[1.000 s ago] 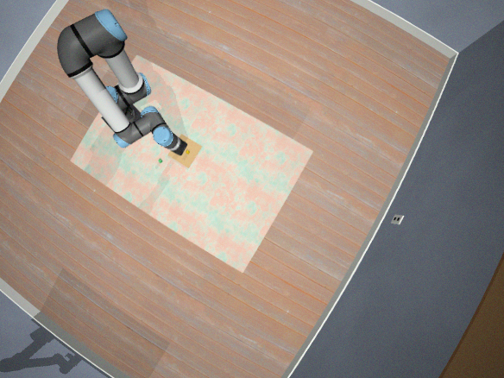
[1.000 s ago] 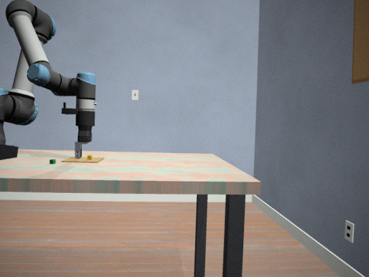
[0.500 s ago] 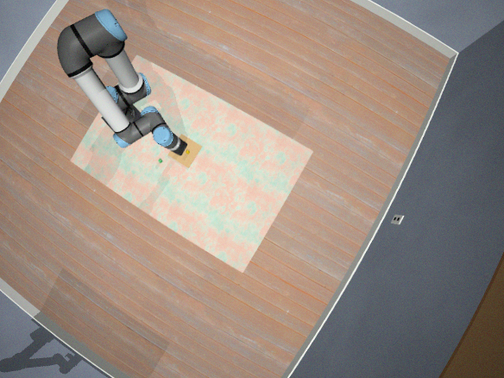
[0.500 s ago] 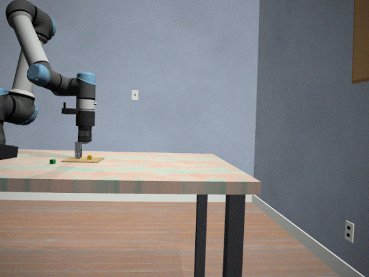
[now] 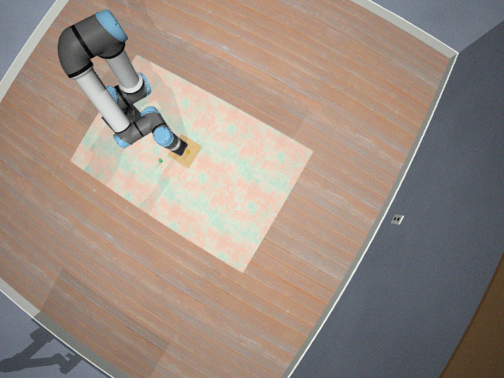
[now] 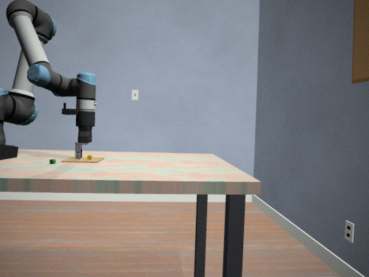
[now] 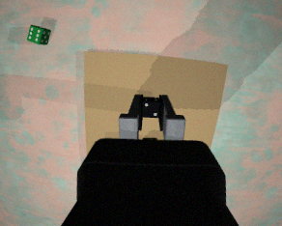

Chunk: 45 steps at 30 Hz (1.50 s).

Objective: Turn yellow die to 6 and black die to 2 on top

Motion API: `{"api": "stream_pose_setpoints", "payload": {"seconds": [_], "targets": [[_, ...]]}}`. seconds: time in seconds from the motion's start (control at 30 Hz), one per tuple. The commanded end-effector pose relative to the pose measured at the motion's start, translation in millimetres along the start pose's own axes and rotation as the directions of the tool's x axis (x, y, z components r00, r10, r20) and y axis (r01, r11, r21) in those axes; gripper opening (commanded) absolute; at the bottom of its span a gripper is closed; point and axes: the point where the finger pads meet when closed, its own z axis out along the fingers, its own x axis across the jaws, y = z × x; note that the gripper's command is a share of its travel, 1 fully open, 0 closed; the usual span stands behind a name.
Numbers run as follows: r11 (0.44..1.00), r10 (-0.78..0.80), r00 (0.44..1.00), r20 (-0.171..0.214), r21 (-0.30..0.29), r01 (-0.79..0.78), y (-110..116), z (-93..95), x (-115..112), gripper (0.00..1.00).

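Black die (image 7: 153, 107) sits between the two fingers of the parallel gripper (image 5: 181, 149) (image 6: 78, 157) (image 7: 151, 105), over the tan mat (image 5: 188, 163) (image 6: 98, 160) (image 7: 193, 84), and two white pips are shown on the face turned to the wrist view. The fingers are held partly apart, pointed down, one close on each side of that die; whether it is being gripped or merely flanked cannot be told. Just beside the fingers, on the same mat, the yellow die (image 5: 187, 152) (image 6: 90, 157) is seen; its top number is too small to be read, and in the wrist view it is hidden. Farther from the fingers, off the mat, the green die (image 5: 160, 160) (image 6: 52, 161) (image 7: 39, 35) is set on the pink-and-green tabletop (image 5: 242, 181) (image 6: 158, 169) (image 7: 253, 155).
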Motion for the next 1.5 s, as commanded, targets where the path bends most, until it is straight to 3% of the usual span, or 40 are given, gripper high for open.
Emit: {"api": "stream_pose_setpoints", "payload": {"seconds": [0.0,1.2,1.23,1.3,1.33,1.47], "targets": [[1.000,0.000,1.000,-0.002,0.002,0.000,-0.8,1.7,0.9,0.34],[1.000,0.000,1.000,-0.002,0.002,0.000,-0.8,1.7,0.9,0.34],[1.000,0.000,1.000,-0.002,0.002,0.000,-0.8,1.7,0.9,0.40],[1.000,0.000,1.000,-0.002,0.002,0.000,-0.8,1.7,0.9,0.40],[1.000,0.000,1.000,-0.002,0.002,0.000,-0.8,1.7,0.9,0.46],[1.000,0.000,1.000,-0.002,0.002,0.000,-0.8,1.7,0.9,0.52]]}}
